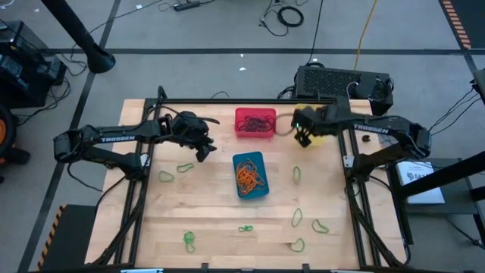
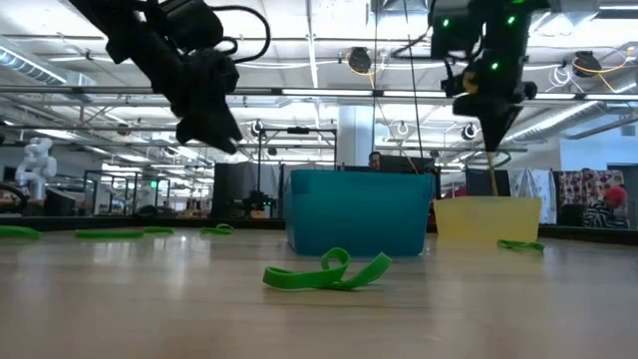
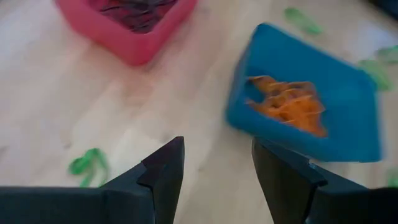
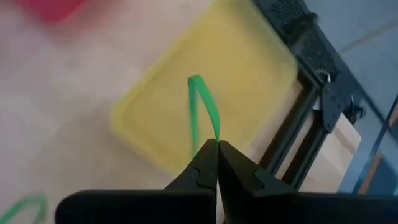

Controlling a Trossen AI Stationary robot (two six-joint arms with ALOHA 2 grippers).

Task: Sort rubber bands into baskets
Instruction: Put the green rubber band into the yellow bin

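Observation:
My right gripper (image 4: 217,144) is shut on a green rubber band (image 4: 202,109) above the empty yellow basket (image 4: 249,81), at the table's far right (image 1: 321,139). The red basket (image 1: 255,123) at the far middle holds dark bands. The blue basket (image 1: 250,176) at the centre holds orange bands (image 3: 289,106). My left gripper (image 3: 217,155) hovers open above bare wood, left of the blue basket and near the red one, with nothing between its fingers. Several green bands lie flat on the table, such as one (image 1: 186,167) at the left and one (image 2: 329,271) near the front. My right gripper pinches the green band at one end of its loop (image 4: 216,138), between the two fingertips. The fingers slant down from above. The band is lifted clear and hangs as a narrow loop below the fingers, over the yellow basket.
More green bands lie right of the blue basket (image 1: 297,174) and along the near edge (image 1: 297,244), (image 1: 188,241). A black box (image 1: 341,80) sits behind the far edge. Dark frame rails (image 1: 356,197) run along the table's sides.

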